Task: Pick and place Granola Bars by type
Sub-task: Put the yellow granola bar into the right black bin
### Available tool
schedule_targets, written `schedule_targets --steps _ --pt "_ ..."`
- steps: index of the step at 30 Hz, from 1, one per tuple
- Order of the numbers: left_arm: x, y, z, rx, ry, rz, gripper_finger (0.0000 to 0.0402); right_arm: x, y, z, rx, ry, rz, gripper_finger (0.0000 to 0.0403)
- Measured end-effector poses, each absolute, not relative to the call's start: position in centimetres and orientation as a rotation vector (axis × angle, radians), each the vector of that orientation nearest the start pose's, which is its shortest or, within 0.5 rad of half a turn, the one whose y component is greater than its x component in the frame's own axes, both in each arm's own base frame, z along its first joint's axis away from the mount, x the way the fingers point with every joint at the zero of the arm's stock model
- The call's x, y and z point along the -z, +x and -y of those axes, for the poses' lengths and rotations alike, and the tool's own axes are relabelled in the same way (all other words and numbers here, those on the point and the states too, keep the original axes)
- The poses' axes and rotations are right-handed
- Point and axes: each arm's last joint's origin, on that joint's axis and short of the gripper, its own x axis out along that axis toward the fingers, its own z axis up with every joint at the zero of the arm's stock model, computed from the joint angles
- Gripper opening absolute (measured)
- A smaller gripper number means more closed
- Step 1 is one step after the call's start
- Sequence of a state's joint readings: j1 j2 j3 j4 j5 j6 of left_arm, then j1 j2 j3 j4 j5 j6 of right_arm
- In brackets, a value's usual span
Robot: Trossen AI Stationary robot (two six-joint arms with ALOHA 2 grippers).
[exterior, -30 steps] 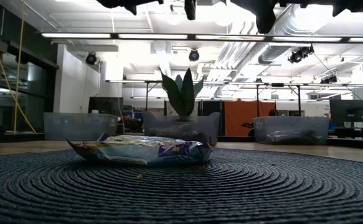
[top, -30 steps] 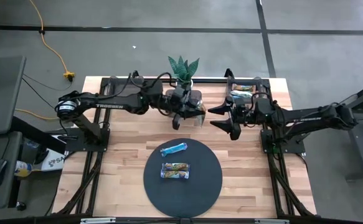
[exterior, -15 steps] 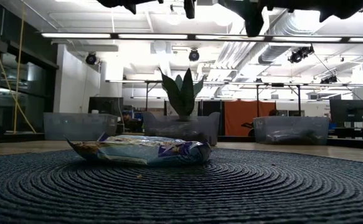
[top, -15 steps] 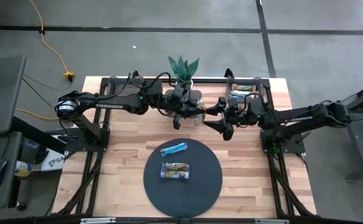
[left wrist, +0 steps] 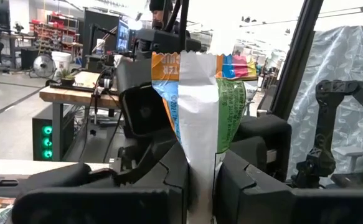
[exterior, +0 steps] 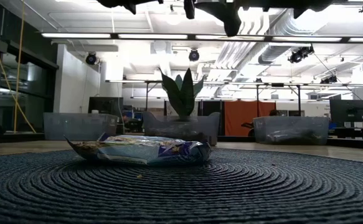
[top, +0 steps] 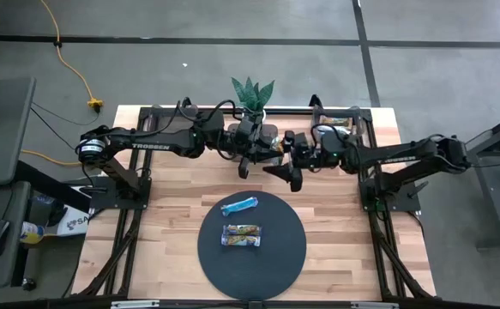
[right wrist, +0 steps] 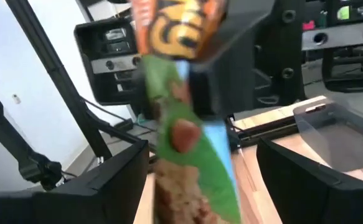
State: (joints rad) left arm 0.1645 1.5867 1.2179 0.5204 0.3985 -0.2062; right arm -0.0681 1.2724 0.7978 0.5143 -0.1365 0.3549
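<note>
The left tool hangs above the far middle of the wooden surface, just in front of the potted plant. It is clenched on a granola bar with an orange, green and silver wrapper; in the left wrist view the bar stands upright between the 2 dark fingers. The right tool reaches in from the right and sits just beside the left one, its fingers spread wide, 1 on either side of the same bar. In the right wrist view the bar fills the middle of the picture, blurred, between the 2 fingers; whether they touch the wrapper cannot be told.

On the round dark mat, near the front middle of the surface, lie 3 more bars well apart from the tools: a blue bar at the mat's far edge and 2 silver-green bars side by side near its centre. The low view shows a silver-green bar lying flat on the woven mat, with clear bins along the far edge. At the far right corner, a bin holds bars.
</note>
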Motion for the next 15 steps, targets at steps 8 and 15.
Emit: schedule_targets --steps 8,15 --pt "-34.64 36.49 -4.91 0.247 -0.171 0.092 0.0038 -30.22 28.37 1.57 -0.063 0.352 0.028 0.0258" --pt "-34.63 36.49 -4.92 0.247 -0.171 0.092 0.0038 -30.11 28.37 1.59 -0.054 0.355 0.017 0.0220"
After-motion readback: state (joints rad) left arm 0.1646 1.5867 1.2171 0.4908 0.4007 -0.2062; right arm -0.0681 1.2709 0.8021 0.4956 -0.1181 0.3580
